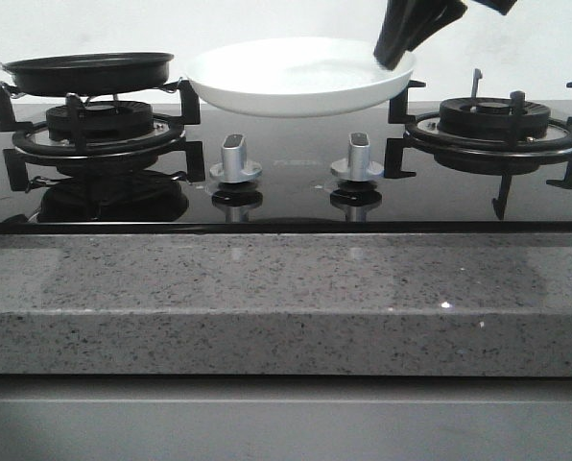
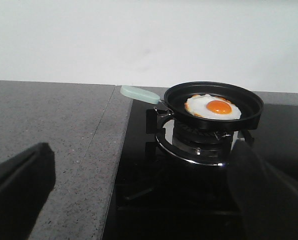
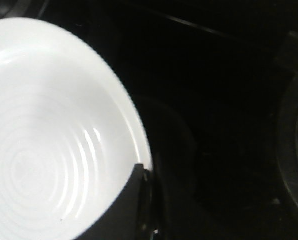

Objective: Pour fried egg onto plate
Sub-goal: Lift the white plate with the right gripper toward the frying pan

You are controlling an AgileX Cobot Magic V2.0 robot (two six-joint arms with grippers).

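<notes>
The fried egg [image 2: 213, 106], white with an orange yolk, lies in the black frying pan [image 2: 209, 122] on the left burner. In the front view the pan [image 1: 89, 75] hides the egg behind its wall. The white plate [image 1: 286, 91] hangs above the hob just right of the pan, its near edge almost touching the pan's rim. My right gripper [image 1: 393, 60] is shut on the plate's right rim, and the right wrist view shows one finger [image 3: 131, 205] lying over the plate [image 3: 54, 140]. My left gripper [image 2: 141, 150] is open, well short of the pan, and holds nothing.
The pan's pale green handle [image 2: 139, 93] points toward the grey stone counter [image 2: 49, 125] left of the hob. Two silver knobs [image 1: 235, 158] [image 1: 356, 157] stand on the black glass. The right burner [image 1: 494, 120] has nothing on it. A white wall runs behind.
</notes>
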